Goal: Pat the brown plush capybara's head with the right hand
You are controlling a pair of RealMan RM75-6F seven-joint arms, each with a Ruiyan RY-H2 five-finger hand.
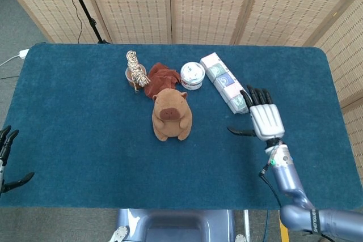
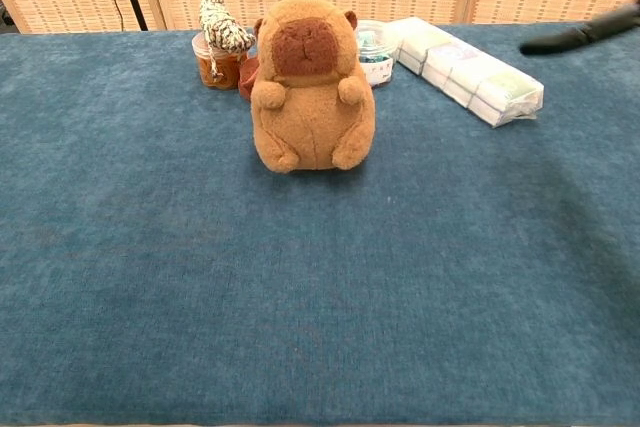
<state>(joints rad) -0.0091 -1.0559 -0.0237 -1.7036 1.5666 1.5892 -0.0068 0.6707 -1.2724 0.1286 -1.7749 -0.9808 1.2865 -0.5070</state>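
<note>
The left robot hand (image 1: 7,160) is cut off at the frame edge, but its fingers are seen open and empty. The right robot hand (image 1: 264,119) is held empty with fingers spread, well apart from the capybara (image 1: 169,115) (plump, fuzzy, brown), which is seated upright mid-desk (image 1: 85,117). A rust cloth (image 1: 161,76) is half hidden behind it.

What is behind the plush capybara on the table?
Behind the capybara lies a crumpled reddish-brown cloth, partly hidden by its head. A small jar topped with a twine bundle stands behind-left, a round white tub behind-right. What the cloth covers cannot be seen.
</note>
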